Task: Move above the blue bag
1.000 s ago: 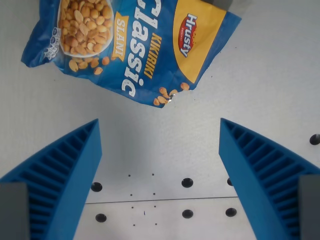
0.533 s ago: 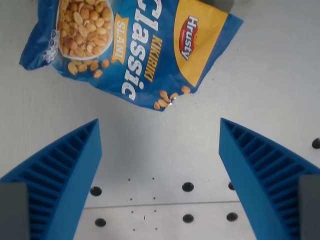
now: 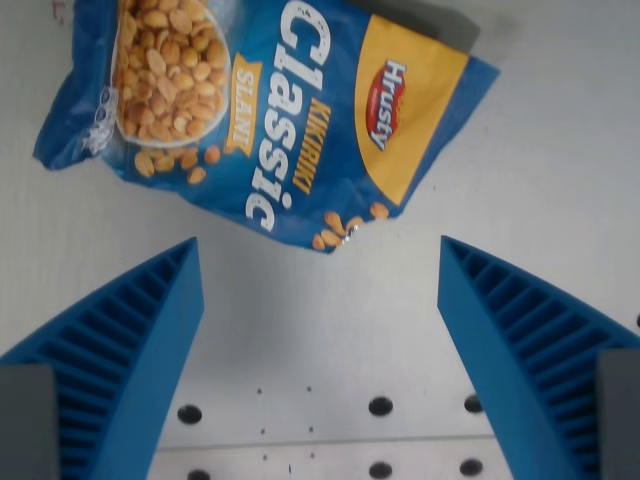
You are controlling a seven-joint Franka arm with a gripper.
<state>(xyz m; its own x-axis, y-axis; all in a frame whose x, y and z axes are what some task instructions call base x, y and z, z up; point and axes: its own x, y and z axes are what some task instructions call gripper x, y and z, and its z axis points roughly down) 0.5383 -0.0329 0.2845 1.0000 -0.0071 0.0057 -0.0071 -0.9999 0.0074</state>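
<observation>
The glossy blue plastic bag of peanuts (image 3: pixel 270 110) lies flat on the pale grey table (image 3: pixel 540 170), filling the upper half of the wrist view and running off its top edge. Its print reads "Classic" in large white letters, turned sideways, with "KIKIRIKI" and "SLANI" in yellow beside it. A yellow panel (image 3: pixel 405 120) with a red "Hrusty" badge sits toward the wrist view's right, and a picture of a bowl of peanuts (image 3: pixel 165 70) sits toward the wrist view's left. The bag lies at a slant, its lowest crimped corner pointing down to just right of the view's middle.

The gripper (image 3: pixel 320 340) is spread wide and grasps nothing. Its two blue ribbed plastic fingers, one (image 3: pixel 125 350) at the wrist view's left and the other (image 3: pixel 520 345) at the right, rise from the bottom corners with bare table between them. The bag sits beyond the fingertips, toward the top of the view, apart from both fingers; its lowest corner hangs near the level of the fingertips and falls between them.

Below the bag, the table shows a row of small dark round holes (image 3: pixel 380 406) and a thin seam line (image 3: pixel 320 447) near the bottom edge.
</observation>
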